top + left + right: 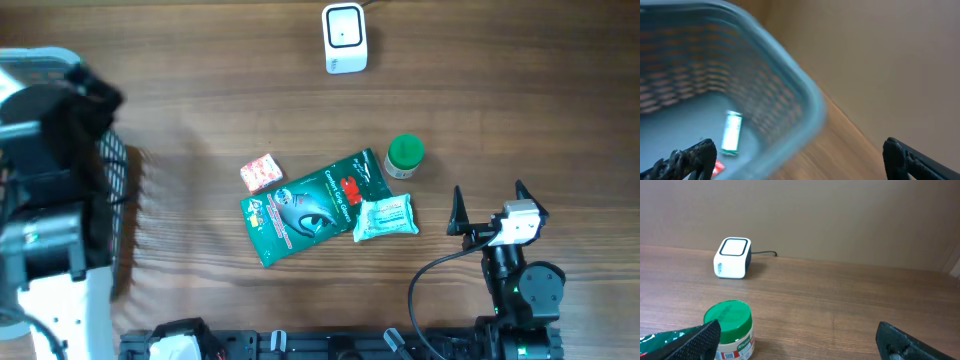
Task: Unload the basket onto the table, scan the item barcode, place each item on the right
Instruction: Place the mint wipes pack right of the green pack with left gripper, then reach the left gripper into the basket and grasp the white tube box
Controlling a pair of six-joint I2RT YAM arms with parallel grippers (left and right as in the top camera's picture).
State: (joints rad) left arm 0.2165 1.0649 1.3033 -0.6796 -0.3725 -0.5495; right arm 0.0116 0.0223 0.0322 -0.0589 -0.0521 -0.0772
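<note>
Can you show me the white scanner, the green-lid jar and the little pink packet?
white scanner (pixel 345 38): overhead view, middle of its top.
green-lid jar (pixel 405 150): overhead view, centre of the lid.
pink packet (pixel 261 172): overhead view, middle of the wrapper.

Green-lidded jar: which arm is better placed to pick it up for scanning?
Right. The right gripper stands open near the green-lidded white jar; the left gripper hangs open over the grey plastic basket.

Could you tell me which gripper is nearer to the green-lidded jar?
Right. The right gripper sits open close beside the green-lidded jar; the left gripper hangs open over the basket, far off.
</note>
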